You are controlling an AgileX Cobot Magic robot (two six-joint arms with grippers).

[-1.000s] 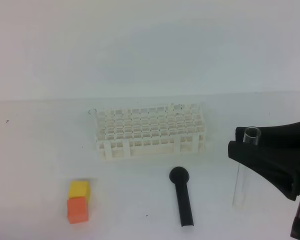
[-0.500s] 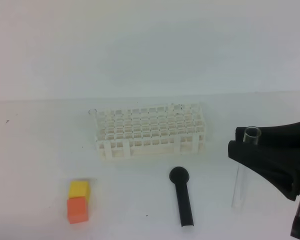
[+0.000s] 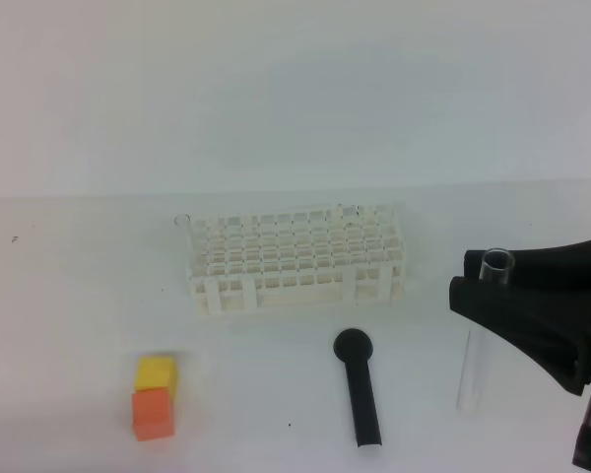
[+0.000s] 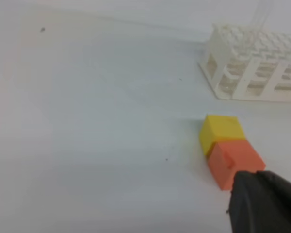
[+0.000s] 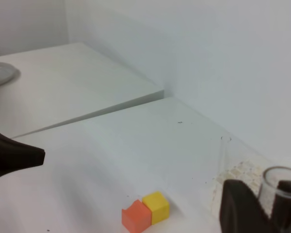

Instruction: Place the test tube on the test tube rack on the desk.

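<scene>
My right gripper (image 3: 480, 283) pinches the test tube (image 3: 473, 365) upright near its rim, right of the white test tube rack (image 3: 295, 258), apart from it; my left gripper (image 4: 262, 204) sits pressed shut beside orange and yellow blocks (image 3: 155, 397); a black tool (image 3: 359, 386) lies on the white desk (image 3: 79, 296).

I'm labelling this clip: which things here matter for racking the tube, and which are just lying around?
Part of the job: test tube, held upright in the right gripper; white rack; desk.
Lying about: black tool; yellow block; orange block.
</scene>
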